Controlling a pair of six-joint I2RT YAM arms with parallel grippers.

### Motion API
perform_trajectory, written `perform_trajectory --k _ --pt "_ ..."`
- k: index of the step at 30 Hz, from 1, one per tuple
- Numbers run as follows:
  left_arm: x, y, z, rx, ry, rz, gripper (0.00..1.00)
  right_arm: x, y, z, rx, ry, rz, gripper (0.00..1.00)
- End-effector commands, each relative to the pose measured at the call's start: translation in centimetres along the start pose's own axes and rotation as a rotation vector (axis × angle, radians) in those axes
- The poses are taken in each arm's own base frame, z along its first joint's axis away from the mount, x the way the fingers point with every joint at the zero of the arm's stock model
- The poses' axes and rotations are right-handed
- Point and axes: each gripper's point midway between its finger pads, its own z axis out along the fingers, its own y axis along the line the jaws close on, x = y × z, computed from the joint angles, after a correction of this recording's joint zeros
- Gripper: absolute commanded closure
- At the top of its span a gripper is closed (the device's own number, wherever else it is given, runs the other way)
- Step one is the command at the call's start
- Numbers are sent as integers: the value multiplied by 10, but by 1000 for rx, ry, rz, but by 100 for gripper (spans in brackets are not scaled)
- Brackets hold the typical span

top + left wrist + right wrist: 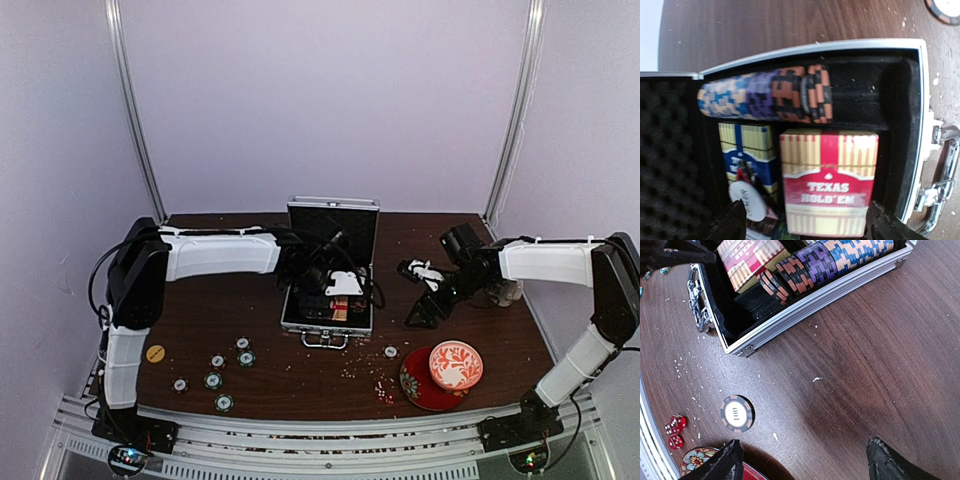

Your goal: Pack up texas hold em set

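The briefcase (326,318) lies open at the centre of the surface (300,390), lid upright at the far side and handle toward the arm bases.

Contents of the briefcase, left wrist view:
- A row of chips (765,95) in blue, purple and orange lies on edge in the long slot. The rest of the slot shows bare black lining.
- The red card box (827,180), printed TEXAS HOLD'EM, lies in the compartment beside the slot.
- A blue card box (747,150) lies just beside it, with a white disc (747,200) resting on it.

Left gripper (807,225): positioned over the briefcase, jaws spread wide. The red card box lies below and between the fingers. Contact with the box cannot be determined.

Right gripper (807,462): positioned over bare wood to the right of the briefcase, jaws spread wide, nothing between them.

Items outside the briefcase:
- Loose chips (215,372) lie scattered on the front left of the surface.
- A single chip (736,413) marked 100 lies to the front right.
- The red dice (676,431) lie near the front edge, just beside the patterned bowl (455,365) on its red saucer (418,388).
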Motion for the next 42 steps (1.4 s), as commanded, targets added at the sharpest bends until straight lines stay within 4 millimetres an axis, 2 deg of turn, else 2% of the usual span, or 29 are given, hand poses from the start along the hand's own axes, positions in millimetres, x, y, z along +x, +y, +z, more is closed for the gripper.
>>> perform_trajectory --k 1,4,7,9,12,13,19,26,35,42 --pt "-24 37 -52 -111 -87 -20 17 -4 -1 -2 -13 -5 3 14" --pt "-22 56 -52 -190 -93 -87 21 -3 -1 -2 -12 0 2 15" --pt "-3 81 -39 -300 -29 -196 35 -4 -2 -2 -6 -2 4 15" --pt "3 86 -31 -305 1 -223 53 -4 -2 -2 -4 -3 4 15" --pt "5 81 -19 -274 5 -225 91 -3 -3 -2 -4 -3 10 16" --pt "6 79 -15 -265 5 -225 100 -3 -3 -2 -4 -4 9 16" --pt "6 62 4 -192 7 -202 100 -3 -4 -1 -4 -1 10 16" --pt "16 49 28 -154 50 -199 100 -1 -5 0 -2 6 13 16" --pt "18 24 36 -54 41 -183 100 -1 -6 2 -3 11 12 16" --pt "12 10 30 12 7 -179 99 0 -6 2 -1 15 11 17"
